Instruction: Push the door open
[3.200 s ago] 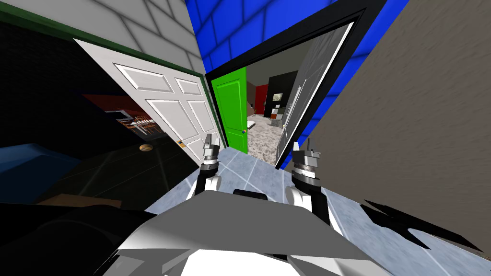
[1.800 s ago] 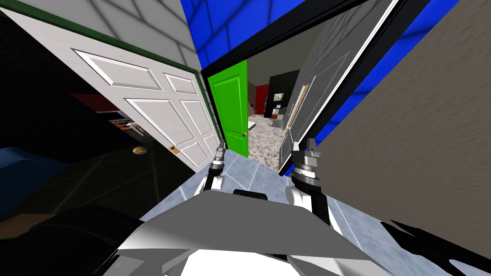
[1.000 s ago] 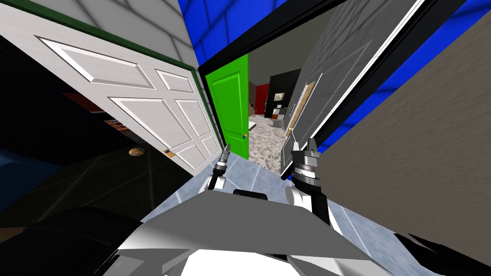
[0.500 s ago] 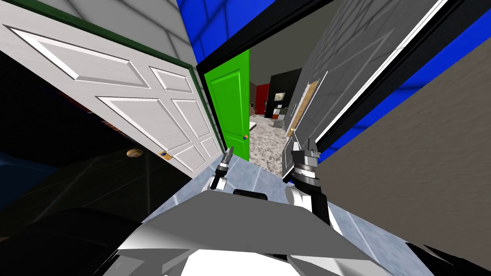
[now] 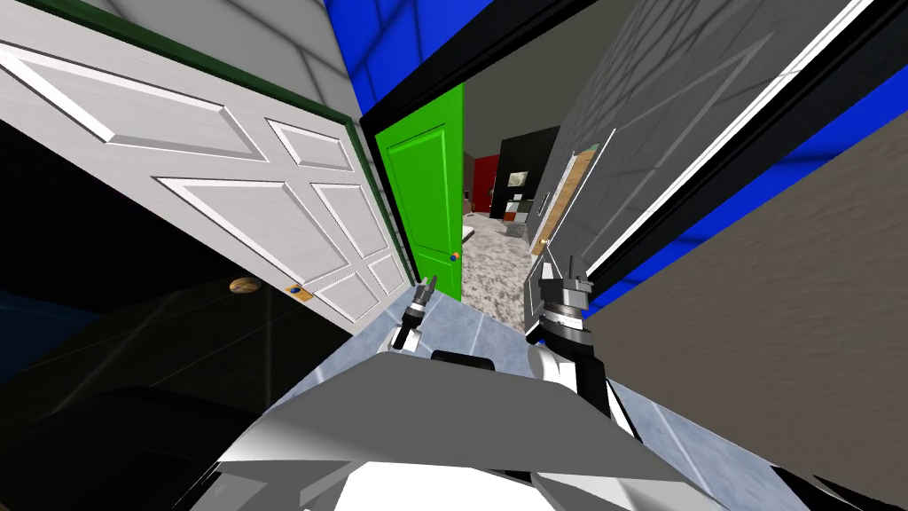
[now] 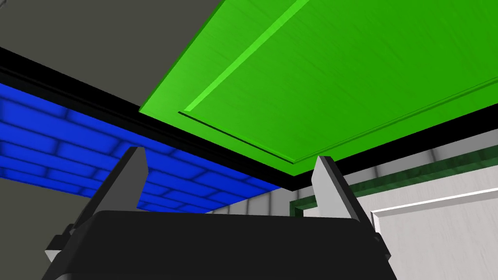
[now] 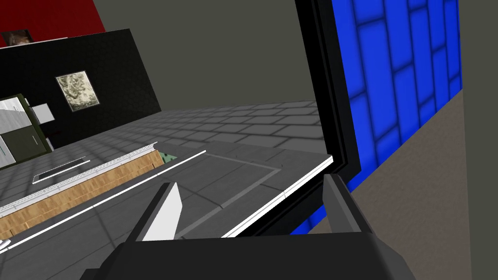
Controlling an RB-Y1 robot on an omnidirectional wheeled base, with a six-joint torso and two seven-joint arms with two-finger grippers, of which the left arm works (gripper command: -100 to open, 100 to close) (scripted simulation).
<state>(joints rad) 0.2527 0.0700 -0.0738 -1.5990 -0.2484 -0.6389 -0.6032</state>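
Two hands reach out front, both with fingers spread and holding nothing. My right hand (image 5: 561, 266) is just beside the grey door (image 5: 647, 133), which stands swung wide from its black frame (image 7: 326, 97). My left hand (image 5: 426, 286) points toward the green door (image 5: 426, 195).

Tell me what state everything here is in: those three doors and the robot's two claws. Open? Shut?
green door, open partway.
grey door, open, angled away on the right.
white panelled door, open.
left gripper, open, empty, facing the green door.
right gripper, open, empty, facing the grey door.
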